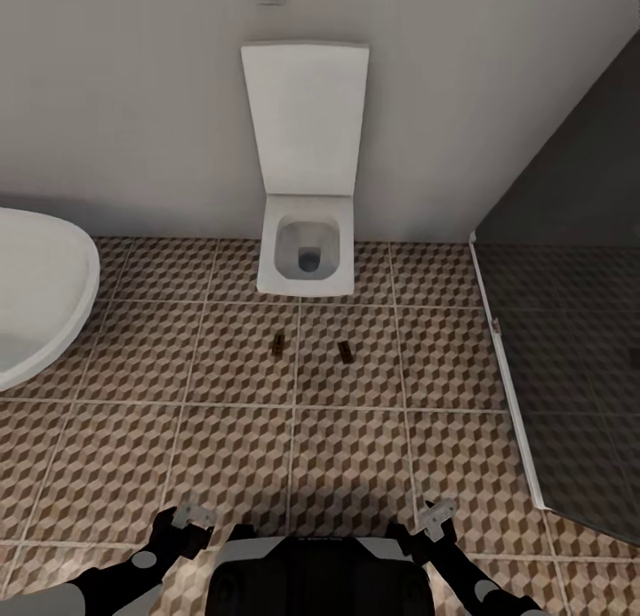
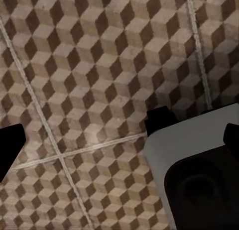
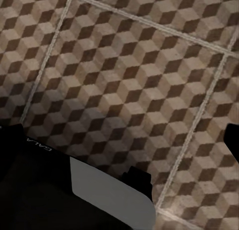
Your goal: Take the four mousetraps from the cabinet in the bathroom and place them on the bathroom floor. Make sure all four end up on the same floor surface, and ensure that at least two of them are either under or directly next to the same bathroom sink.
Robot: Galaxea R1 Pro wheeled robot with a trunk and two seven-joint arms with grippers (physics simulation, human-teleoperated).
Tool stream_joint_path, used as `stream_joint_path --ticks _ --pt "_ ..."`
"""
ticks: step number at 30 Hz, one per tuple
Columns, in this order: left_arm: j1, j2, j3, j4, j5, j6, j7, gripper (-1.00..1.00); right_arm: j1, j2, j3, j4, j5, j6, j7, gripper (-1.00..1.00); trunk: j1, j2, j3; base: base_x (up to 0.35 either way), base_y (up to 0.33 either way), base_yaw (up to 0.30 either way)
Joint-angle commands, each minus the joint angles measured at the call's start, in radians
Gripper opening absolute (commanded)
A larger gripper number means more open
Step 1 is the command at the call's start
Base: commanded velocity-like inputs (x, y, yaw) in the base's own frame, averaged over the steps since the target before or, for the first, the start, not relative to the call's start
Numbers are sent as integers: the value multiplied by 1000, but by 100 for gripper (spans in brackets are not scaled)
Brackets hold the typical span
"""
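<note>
At the far left we see the curved white sink (image 1: 36, 287) rim cutting into the bathroom floor (image 1: 231, 456). The square toilet (image 1: 305, 243) stands against the back wall, and a dark glass shower screen (image 1: 569, 349) closes off the right. Between these edges the cube-patterned tiles lie broad and open before us. Two mousetraps rest flat there, near the toilet's front: one (image 1: 279, 343) left, one (image 1: 345, 350) right, small and dark, apart. We see that the left gripper (image 1: 191, 518) and right gripper (image 1: 436, 514) are both parted.
</note>
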State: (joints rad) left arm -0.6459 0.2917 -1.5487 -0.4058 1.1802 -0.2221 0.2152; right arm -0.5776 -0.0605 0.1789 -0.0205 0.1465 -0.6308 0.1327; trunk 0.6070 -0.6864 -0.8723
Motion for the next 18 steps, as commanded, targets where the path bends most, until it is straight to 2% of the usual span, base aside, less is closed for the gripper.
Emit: stream_joint_path --ticks 1,18 --pt "1 1 -9 -2 7 -6 8 100 0 -1 0 1 3 -3 0 100 -4 6 3 0 0 0" --pt "14 1 -10 4 13 -9 8 100 28 -1 0 1 3 -6 -2 100 -69 125 56 0 0 0"
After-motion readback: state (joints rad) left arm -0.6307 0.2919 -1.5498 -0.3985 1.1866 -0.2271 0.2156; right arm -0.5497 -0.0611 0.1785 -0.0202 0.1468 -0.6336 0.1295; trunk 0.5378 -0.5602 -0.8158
